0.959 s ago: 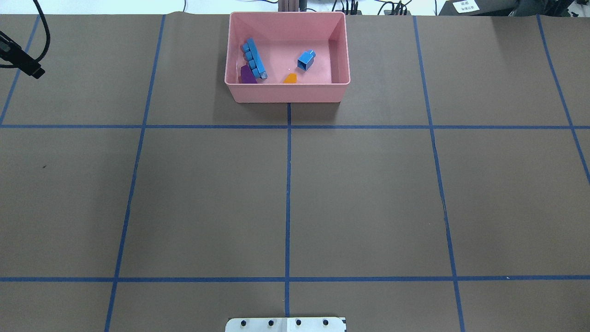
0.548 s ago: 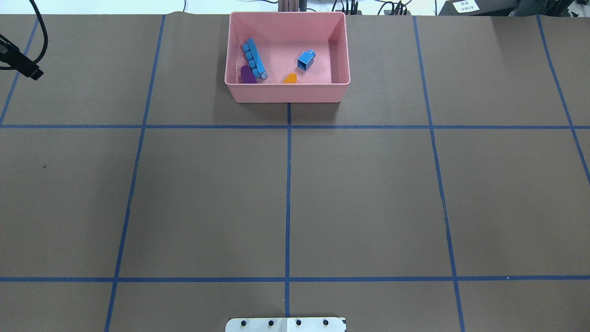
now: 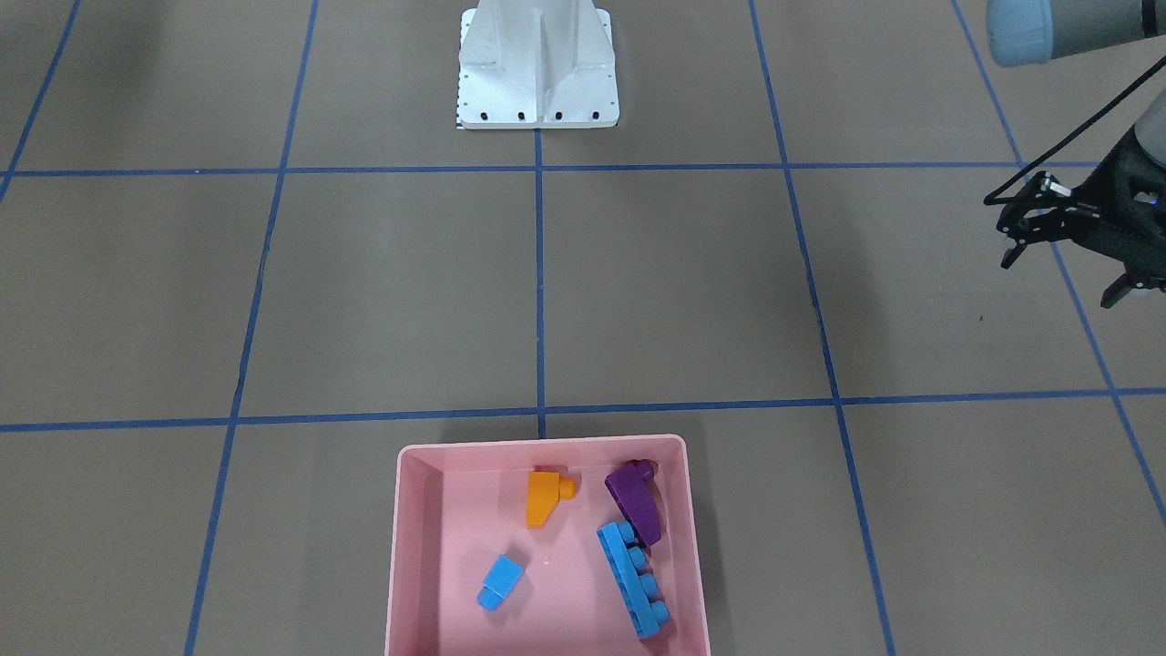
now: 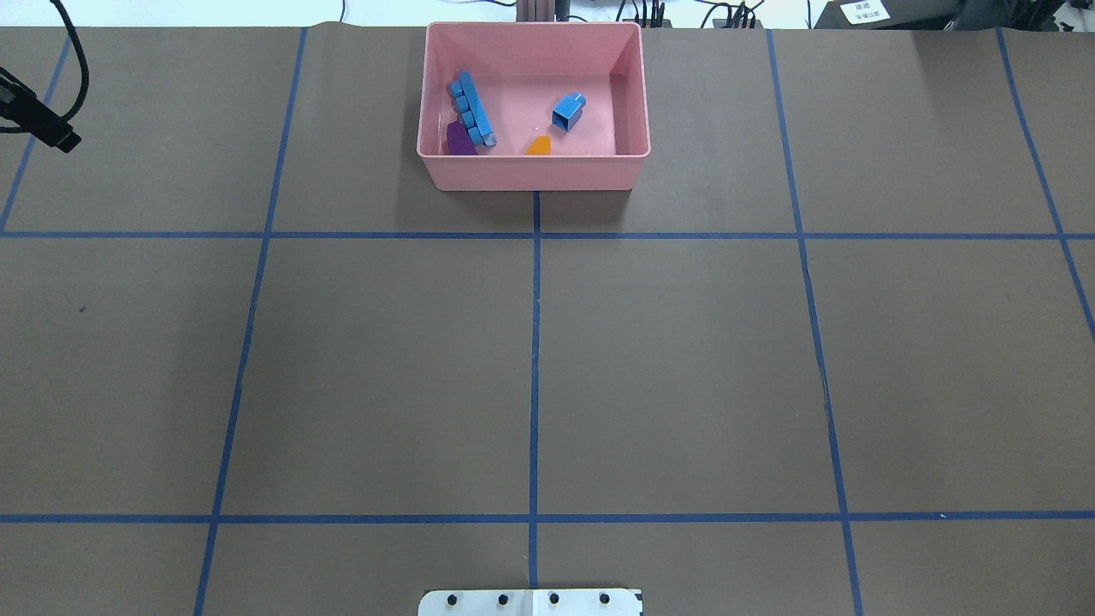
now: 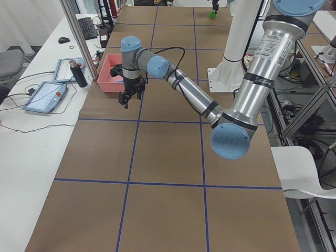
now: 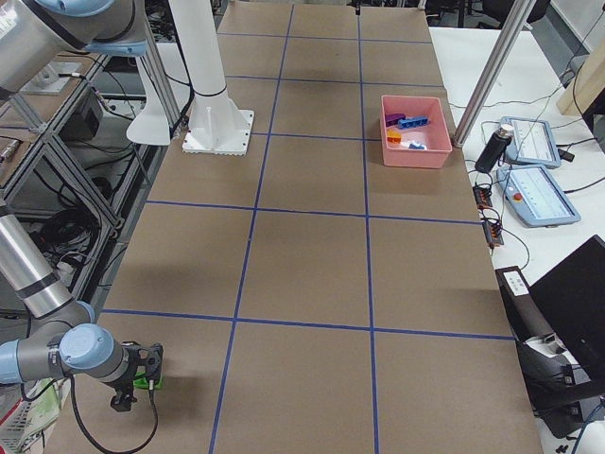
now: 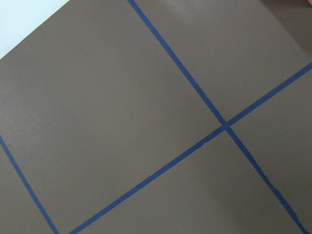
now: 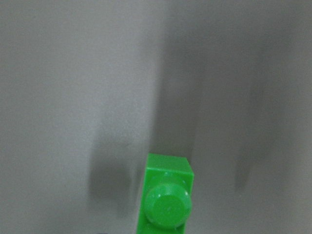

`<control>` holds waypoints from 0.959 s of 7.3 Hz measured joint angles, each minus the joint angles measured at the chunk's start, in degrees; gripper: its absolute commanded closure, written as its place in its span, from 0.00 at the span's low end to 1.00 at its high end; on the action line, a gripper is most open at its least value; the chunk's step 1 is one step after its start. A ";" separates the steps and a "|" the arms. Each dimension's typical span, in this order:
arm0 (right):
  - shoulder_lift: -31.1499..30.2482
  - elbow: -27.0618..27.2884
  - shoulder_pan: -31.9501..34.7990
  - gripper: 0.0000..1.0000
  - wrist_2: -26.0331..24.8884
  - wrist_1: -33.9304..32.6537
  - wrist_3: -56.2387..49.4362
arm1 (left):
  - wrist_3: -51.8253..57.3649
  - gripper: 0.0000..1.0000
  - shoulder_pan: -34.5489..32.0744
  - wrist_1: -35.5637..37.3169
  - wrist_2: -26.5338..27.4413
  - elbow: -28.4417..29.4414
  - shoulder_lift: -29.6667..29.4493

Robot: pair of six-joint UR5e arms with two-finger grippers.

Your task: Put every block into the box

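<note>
The left gripper (image 3: 1057,282) hangs over bare table at the robot's left end, jaws apart and holding nothing. Toward the middle, the pink box (image 4: 530,175) holds four blocks: the long blue block (image 4: 473,109), with the purple block (image 4: 460,141) touching it, the orange block (image 4: 539,147) and the small blue block (image 4: 568,111). The green block (image 8: 165,200) is the only one outside, on the table far off at the robot's right end. The right gripper (image 6: 132,390) sits right by it and is plainly the nearer arm. In the wrist view the block is low and centred, stud facing the camera, its long axis cut off by the frame edge. The right gripper's jaws are apart. A white label (image 4: 864,11) beyond the table has writing too small to read
</note>
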 measured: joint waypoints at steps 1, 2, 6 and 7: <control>0.34 -0.16 0.00 0.53 -0.29 -0.12 0.05 | -0.22 0.00 0.00 -0.02 -0.11 -0.02 0.03; 0.88 -0.21 0.00 0.53 -0.21 -0.17 0.44 | -0.32 0.00 0.00 -0.02 -0.17 -0.09 0.05; 2.18 -0.24 0.00 1.00 0.00 -0.27 1.01 | -0.53 0.00 0.00 0.02 -1.21 -0.57 0.06; 2.89 -0.13 0.01 1.00 -0.35 -0.20 0.94 | -0.57 0.00 0.00 0.02 -1.22 -0.74 0.09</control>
